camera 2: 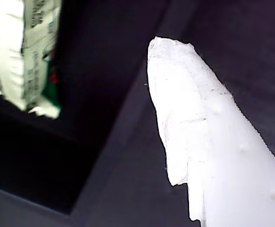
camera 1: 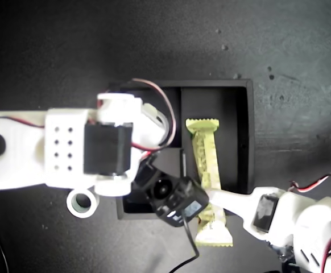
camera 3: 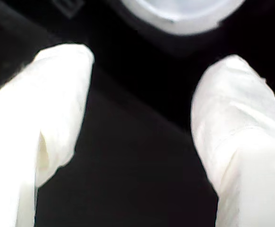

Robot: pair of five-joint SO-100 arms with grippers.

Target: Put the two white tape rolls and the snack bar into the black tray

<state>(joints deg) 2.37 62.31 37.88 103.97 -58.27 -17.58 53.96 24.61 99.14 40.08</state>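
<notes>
The black tray point(camera 1: 248, 136) sits mid-table. The snack bar point(camera 1: 206, 159) lies lengthwise in the compartment on the exterior view's right, its near end sticking out over the tray's wall. My first gripper point(camera 1: 214, 199) reaches in from the exterior view's lower right and is open beside the bar; only one finger point(camera 2: 189, 118) shows in its wrist view, apart from the snack bar point(camera 2: 29, 52). My second gripper point(camera 1: 145, 116) hangs open over the tray's far compartment on the exterior view's left. A white tape roll point(camera 3: 182, 14) lies just beyond its fingers. Another tape roll point(camera 1: 83, 203) stands outside the tray.
The second arm's white body and black servo point(camera 1: 108, 149) cover the tray's side on the exterior view's left. A black camera module point(camera 1: 177, 200) and its cable hang over the tray's near wall. Dark tabletop surrounds the tray.
</notes>
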